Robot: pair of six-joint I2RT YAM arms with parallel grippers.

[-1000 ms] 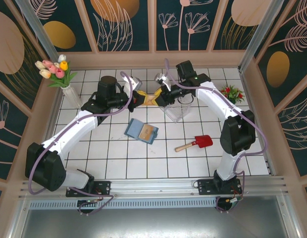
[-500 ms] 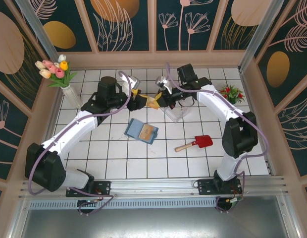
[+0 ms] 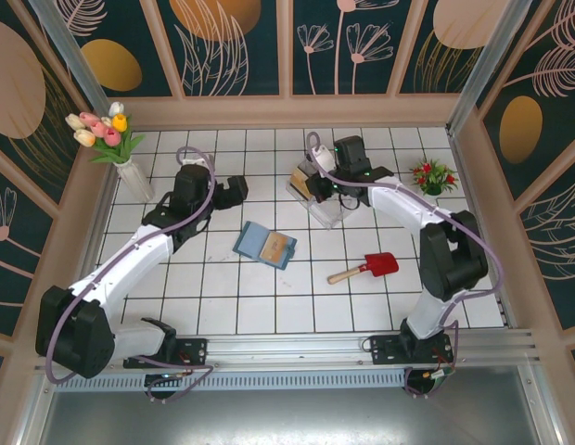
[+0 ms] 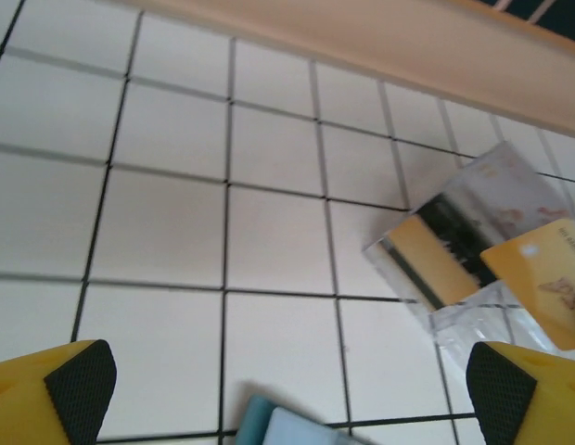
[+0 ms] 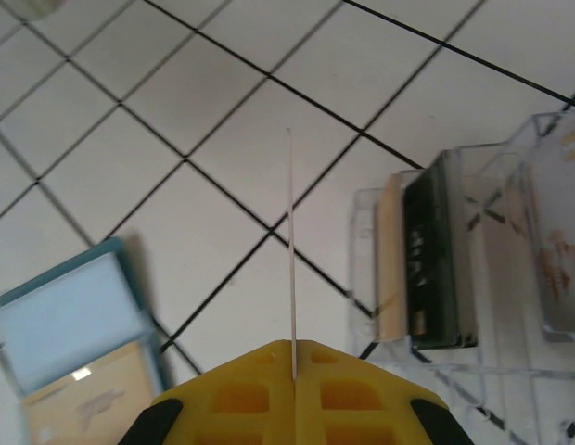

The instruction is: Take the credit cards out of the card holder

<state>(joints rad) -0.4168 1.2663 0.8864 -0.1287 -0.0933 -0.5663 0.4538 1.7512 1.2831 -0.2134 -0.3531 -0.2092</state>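
Note:
The slate-blue card holder (image 3: 265,244) lies open on the tiles, with a tan credit card (image 3: 277,247) showing in its right half. My right gripper (image 3: 313,182) is shut on another tan-yellow credit card (image 4: 545,276), seen edge-on as a thin line (image 5: 290,241) between the yellow jaws of my right gripper (image 5: 292,348). It hovers beside the clear plastic box (image 3: 326,202). My left gripper (image 3: 237,190) is open and holds nothing. In its wrist view the fingertips (image 4: 79,387) stand wide apart, and a corner of the card holder (image 4: 286,426) lies below them.
The clear box (image 5: 473,278) holds a tan card (image 5: 391,260) and a dark card (image 5: 436,246) upright in its slots. A red toy shovel (image 3: 366,268) lies right of the holder. A tulip vase (image 3: 130,171) stands back left, a small red plant (image 3: 434,174) back right.
The two grippers met over the card. My left gripper opened, let it go and drew back left. My right gripper shut on the card and carried it towards the clear box.

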